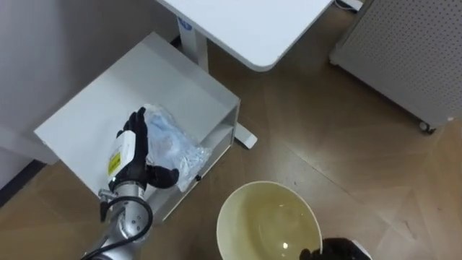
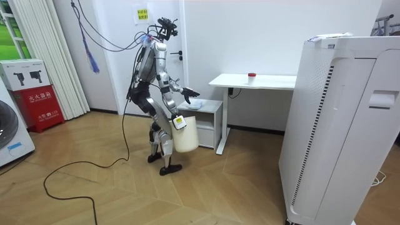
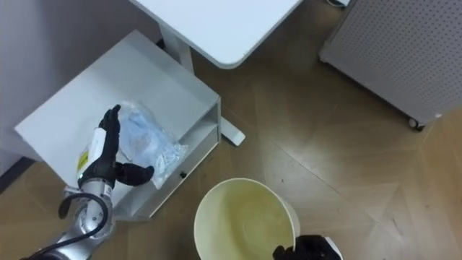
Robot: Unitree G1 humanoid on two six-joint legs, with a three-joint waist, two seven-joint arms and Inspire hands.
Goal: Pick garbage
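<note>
crumpled clear plastic garbage (image 1: 173,144) lies on the low white cabinet (image 1: 94,115), at ten o'clock from the cream bin (image 1: 225,211). left hand (image 1: 133,144) moves spread just above it, thumb out, likely ready to close. right hand (image 1: 336,251) grips the bin's rim at five o'clock, placing it close for the drop.

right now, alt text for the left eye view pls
The robot's open left hand is at a crumpled clear plastic bag on a low white cabinet. Below, its right hand holds an empty cream bin by the rim.
</note>
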